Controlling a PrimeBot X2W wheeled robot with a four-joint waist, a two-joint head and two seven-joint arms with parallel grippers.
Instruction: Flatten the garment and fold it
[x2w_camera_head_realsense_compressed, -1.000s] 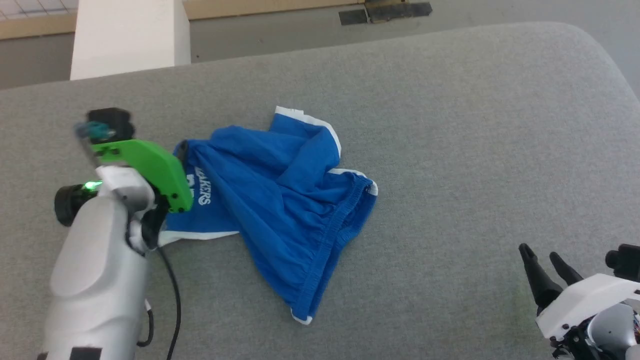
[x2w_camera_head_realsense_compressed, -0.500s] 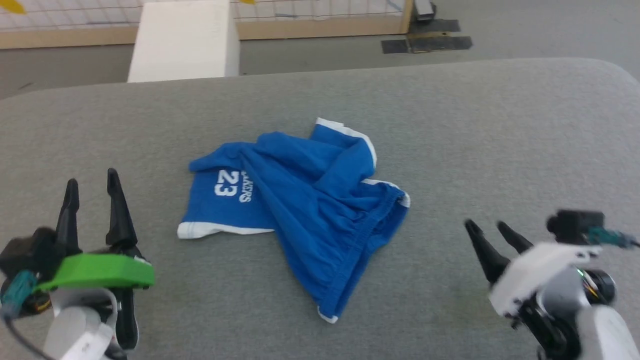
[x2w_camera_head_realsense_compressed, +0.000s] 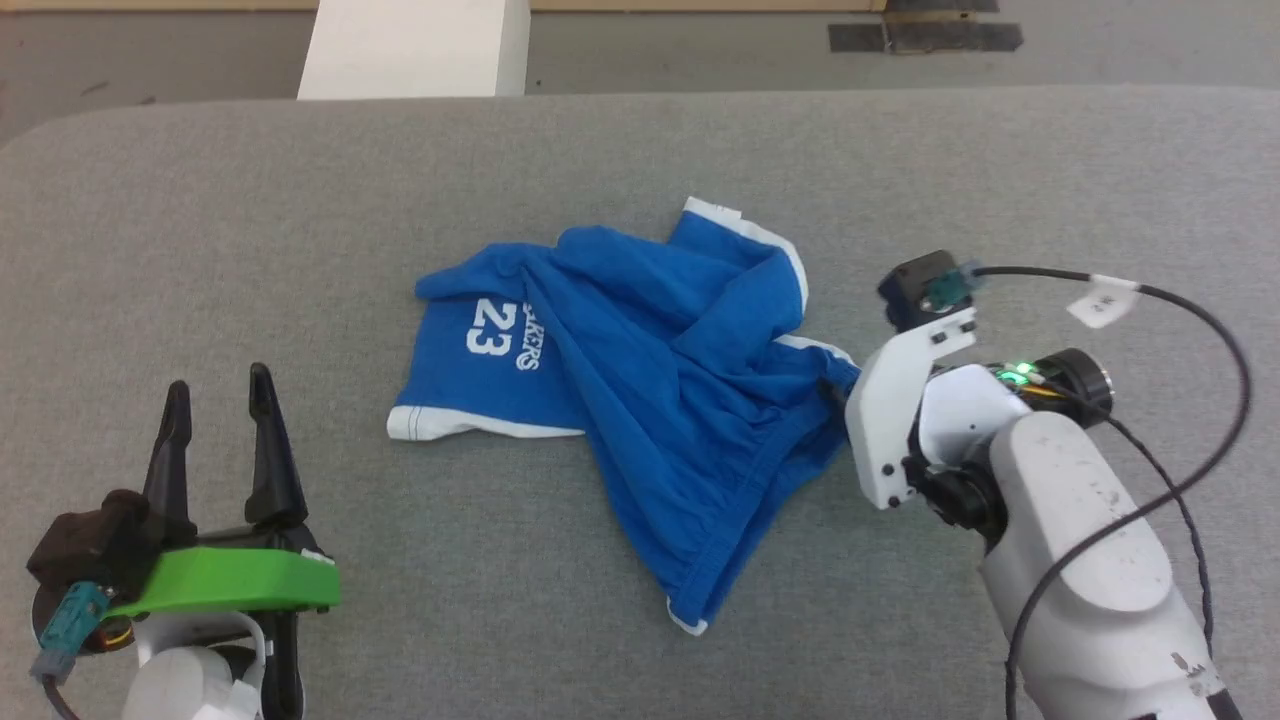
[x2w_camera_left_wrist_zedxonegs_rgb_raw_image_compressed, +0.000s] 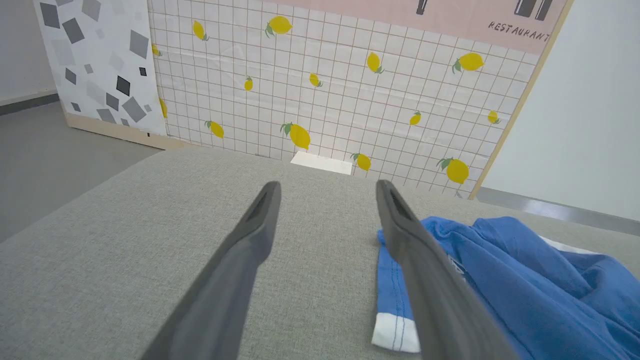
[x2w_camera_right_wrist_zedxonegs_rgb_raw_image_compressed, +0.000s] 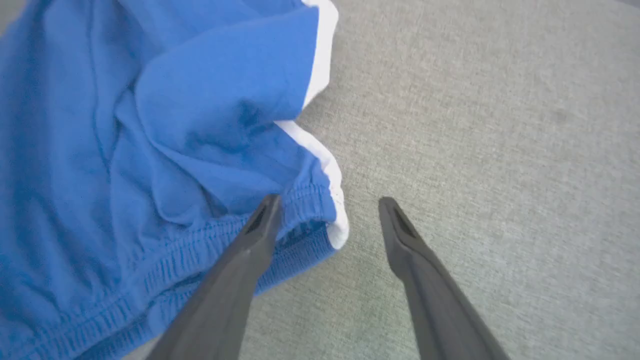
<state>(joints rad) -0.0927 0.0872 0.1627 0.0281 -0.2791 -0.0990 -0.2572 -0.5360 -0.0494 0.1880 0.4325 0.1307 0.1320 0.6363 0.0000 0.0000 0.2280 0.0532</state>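
The garment (x2w_camera_head_realsense_compressed: 640, 400) is a pair of royal blue shorts lying crumpled in the middle of the grey padded table (x2w_camera_head_realsense_compressed: 250, 220). Its white "23" print faces up on the left leg, and the gathered waistband runs down its right side. My left gripper (x2w_camera_head_realsense_compressed: 218, 385) stands open at the lower left, apart from the cloth. In the left wrist view, the garment's white hem (x2w_camera_left_wrist_zedxonegs_rgb_raw_image_compressed: 395, 340) shows just inside that gripper's (x2w_camera_left_wrist_zedxonegs_rgb_raw_image_compressed: 327, 184) right finger. My right gripper (x2w_camera_head_realsense_compressed: 835, 388) is at the waistband's right corner. In the right wrist view it (x2w_camera_right_wrist_zedxonegs_rgb_raw_image_compressed: 328, 201) is open astride that white-trimmed corner (x2w_camera_right_wrist_zedxonegs_rgb_raw_image_compressed: 337, 220), with nothing clamped.
A white block (x2w_camera_head_realsense_compressed: 415, 50) stands on the floor beyond the table's far edge, with dark tape marks (x2w_camera_head_realsense_compressed: 925, 35) to its right. A lemon-patterned wall (x2w_camera_left_wrist_zedxonegs_rgb_raw_image_compressed: 325, 90) rises behind. A black cable (x2w_camera_head_realsense_compressed: 1180, 300) loops over my right forearm.
My left gripper drew back from the garment's left leg to the lower left, open. My right arm came in from the lower right to the waistband corner. The camera shifted.
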